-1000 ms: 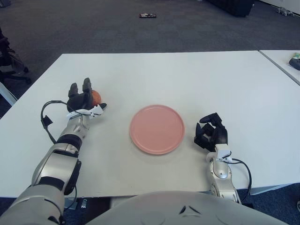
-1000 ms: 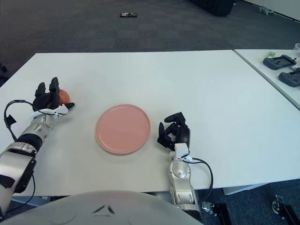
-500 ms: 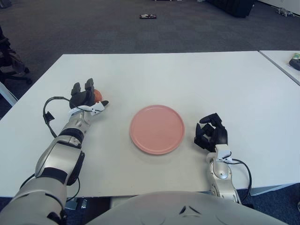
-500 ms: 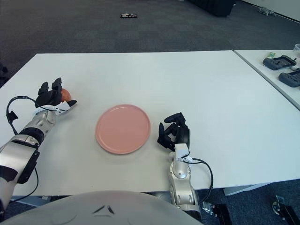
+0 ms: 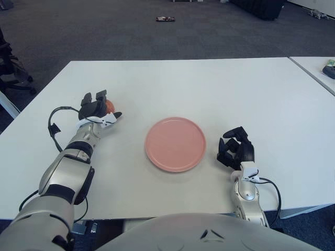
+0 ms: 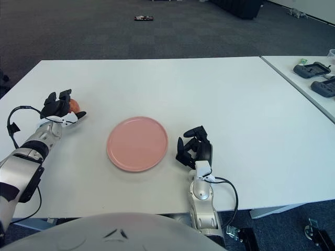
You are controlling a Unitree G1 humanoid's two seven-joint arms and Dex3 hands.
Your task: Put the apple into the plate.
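Note:
An orange-red apple [image 5: 109,106] sits on the white table [image 5: 209,89] at the left, half hidden behind my left hand [image 5: 97,108]. That hand cups the apple: its dark fingers [image 5: 101,96] stand over the apple's near-left side and the thumb lies at the apple's right, not closed tight. The pink plate [image 5: 175,144] lies empty at the table's middle, well right of the apple. To the right of the plate, my right hand [image 5: 235,151] shows with fingers curled and holding nothing.
A second table at the right carries dark handheld devices [image 6: 314,69]. A small dark object [image 5: 164,18] lies on the carpet beyond the table. A chair base [image 5: 10,68] shows at the far left.
My left hand has moved a little forward and up the table, and its fingers have leaned over the apple. The apple, the plate and the right hand have stayed put.

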